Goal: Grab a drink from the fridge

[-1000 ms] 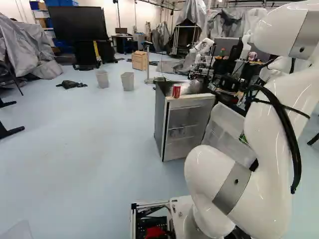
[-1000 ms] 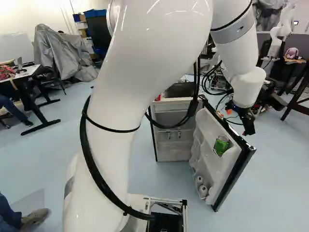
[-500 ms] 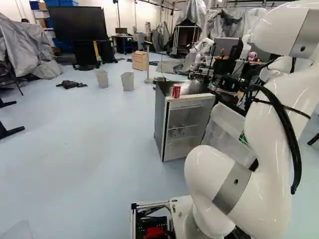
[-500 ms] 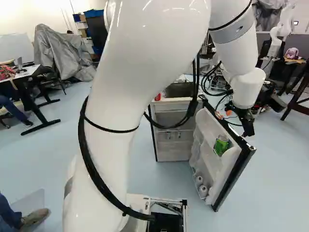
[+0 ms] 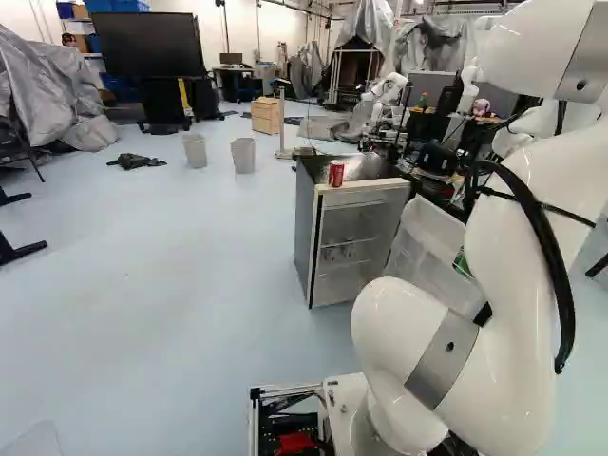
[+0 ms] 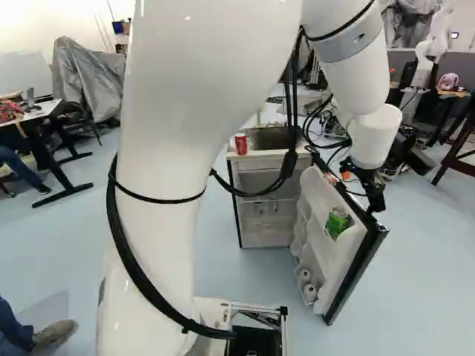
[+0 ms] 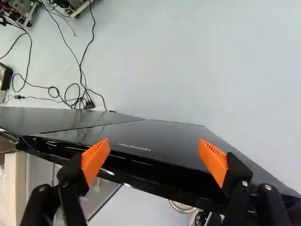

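"So, how do the fingers stand?"

"Spread wide, with the orange pads (image 7: 95, 160) well apart. The gripper (image 6: 377, 203) hangs near the upper free corner of the fridge door (image 6: 338, 259), and in the wrist view the door's black edge crosses beneath it. I can't tell whether they touch."

"And the drinks?"

"A red can (image 6: 241, 144) stands upright on top of the fridge (image 5: 304, 228), close to the front edge and toward the left corner. A green can (image 6: 337, 221) sits in the door's upper rack, on the side of the free edge (it's a bright little thing, easy to pick out)."

"Is the fridge open, then?"

"Yes, its door is swung out on the right, showing its white inner face to the base. Near that face's bottom free corner, a lower rack carries two round white things (image 6: 306, 282)."

"What lies past the door?"

"Dark cables (image 7: 77, 96), looped over the pale floor (image 7: 188, 61), beyond the door's glossy outer face in the wrist view. Farther off, at the upper right of the right base view, stands another robot (image 6: 424, 61)"
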Robot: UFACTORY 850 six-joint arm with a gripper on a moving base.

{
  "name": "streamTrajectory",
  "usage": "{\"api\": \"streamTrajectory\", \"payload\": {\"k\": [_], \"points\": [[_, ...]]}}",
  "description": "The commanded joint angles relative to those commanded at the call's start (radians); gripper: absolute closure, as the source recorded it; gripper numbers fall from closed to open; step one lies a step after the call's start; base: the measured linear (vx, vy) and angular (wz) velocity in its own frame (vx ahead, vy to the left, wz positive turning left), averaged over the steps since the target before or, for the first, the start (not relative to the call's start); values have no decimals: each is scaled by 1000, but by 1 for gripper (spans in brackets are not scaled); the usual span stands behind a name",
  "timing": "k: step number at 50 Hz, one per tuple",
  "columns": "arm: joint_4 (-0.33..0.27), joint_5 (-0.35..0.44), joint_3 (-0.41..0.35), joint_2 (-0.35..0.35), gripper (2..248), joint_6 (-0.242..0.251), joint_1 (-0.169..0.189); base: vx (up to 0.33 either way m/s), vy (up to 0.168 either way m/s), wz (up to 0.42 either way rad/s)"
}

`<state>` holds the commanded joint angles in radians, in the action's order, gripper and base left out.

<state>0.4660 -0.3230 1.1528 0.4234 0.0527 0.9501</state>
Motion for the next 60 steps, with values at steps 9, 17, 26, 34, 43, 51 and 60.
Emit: {"api": "streamTrajectory", "payload": {"k": [9,17,26,34,43,51,60], "points": [[0,0,-30,-23,3,0,-12,0,0,0],[0,0,-56,-42,3,0,-25,0,0,0],[0,0,-84,-65,3,0,-39,0,0,0],[0,0,-109,-84,3,0,-52,0,0,0],[0,0,-137,-106,3,0,-67,0,0,0],[0,0,-161,-125,3,0,-81,0,0,0],[0,0,-187,-146,3,0,-98,0,0,0]]}}
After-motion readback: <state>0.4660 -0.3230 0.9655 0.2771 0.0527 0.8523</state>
